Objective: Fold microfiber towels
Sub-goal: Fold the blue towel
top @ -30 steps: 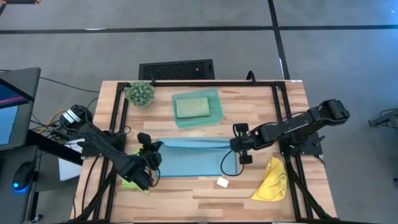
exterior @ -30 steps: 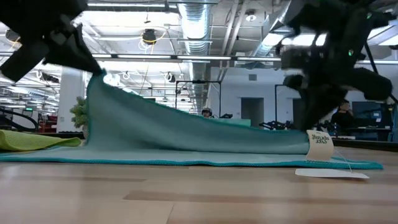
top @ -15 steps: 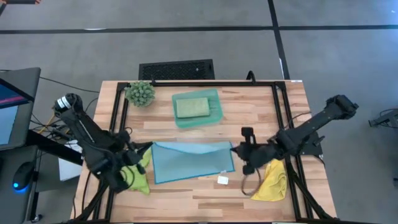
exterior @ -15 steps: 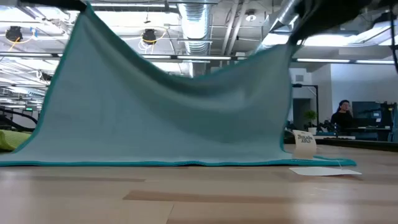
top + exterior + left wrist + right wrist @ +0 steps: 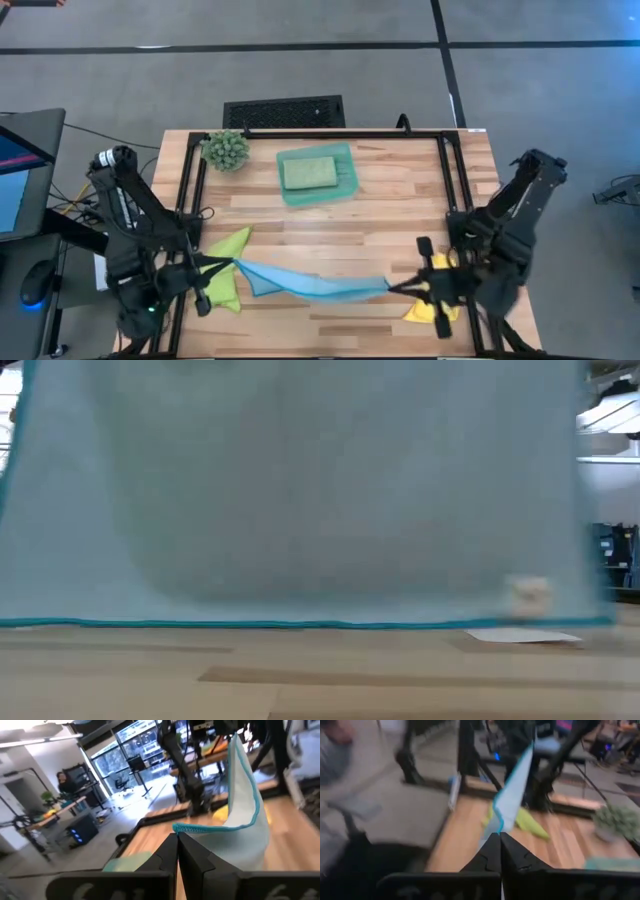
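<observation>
A light blue microfiber towel (image 5: pixel 315 284) hangs stretched between my two grippers over the near half of the table. My left gripper (image 5: pixel 228 266) is shut on its left end and my right gripper (image 5: pixel 397 288) on its right end. In the low view the towel (image 5: pixel 300 490) fills the picture like a curtain, its teal lower hem (image 5: pixel 300 624) down at the table top. A lime green towel (image 5: pixel 225 285) lies crumpled below the left gripper. A yellow towel (image 5: pixel 432 298) lies below the right arm. A pale sage green towel (image 5: pixel 308 172) lies folded in the teal tray (image 5: pixel 345 180). My left gripper pinches the towel's upper left corner (image 5: pixel 189 828) between its two shut fingers, which point level toward the table's right. The cloth runs away from them, sagging, toward the other arm. My right gripper pinches the towel's upper right corner (image 5: pixel 496 827) between its shut fingers, pointing about level toward the table's left. The towel hangs below the held edge.
A spiky green plant ball (image 5: pixel 226 150) stands at the far left corner. A small white paper tag (image 5: pixel 520 635) lies on the wood near the towel's lower right corner. The black frame rails (image 5: pixel 190 200) run along both sides of the table.
Both grippers have risen and swung toward the table's near edge, staying shut on the towel's corners, the right one also going right. The towel, first lying mostly flat with one edge raised, now hangs as a sheet between them, its lower hem still at the table top.
</observation>
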Available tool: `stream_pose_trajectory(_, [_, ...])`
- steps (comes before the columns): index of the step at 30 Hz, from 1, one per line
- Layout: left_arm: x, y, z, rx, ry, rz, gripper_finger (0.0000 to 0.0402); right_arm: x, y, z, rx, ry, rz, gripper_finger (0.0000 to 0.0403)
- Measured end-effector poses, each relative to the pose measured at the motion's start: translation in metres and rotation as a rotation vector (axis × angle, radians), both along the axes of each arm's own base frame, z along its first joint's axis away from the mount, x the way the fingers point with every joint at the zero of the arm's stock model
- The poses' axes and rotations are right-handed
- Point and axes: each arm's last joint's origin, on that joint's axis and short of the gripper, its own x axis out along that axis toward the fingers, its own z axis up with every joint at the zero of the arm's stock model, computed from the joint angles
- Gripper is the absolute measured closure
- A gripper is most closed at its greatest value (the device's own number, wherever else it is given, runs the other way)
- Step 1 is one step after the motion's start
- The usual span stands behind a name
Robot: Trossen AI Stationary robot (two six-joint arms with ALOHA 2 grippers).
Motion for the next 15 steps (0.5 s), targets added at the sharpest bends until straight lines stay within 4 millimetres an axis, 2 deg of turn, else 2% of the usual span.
stream_pose_trajectory(3, [0.001, -0.005, 0.018, -0.033, -0.016, -0.013, 0.0401, -0.007, 0.007, 0.020, 0.046, -0.055, 0.007, 0.0397])
stream_pose_trajectory(6, [0.003, -0.003, 0.020, -0.004, -0.001, -0.010, 0.0401, -0.013, -0.001, 0.025, 0.065, -0.054, -0.051, 0.0396])
stream_pose_trajectory(10, [0.012, 0.012, 0.001, 0.017, 0.050, 0.036, 0.0401, -0.014, -0.026, 0.008, 0.087, 0.096, -0.225, 0.0391])
stream_pose_trajectory(15, [0.025, 0.043, -0.042, -0.017, 0.113, 0.173, 0.0401, -0.007, -0.062, -0.033, 0.065, 0.283, -0.539, 0.0393])
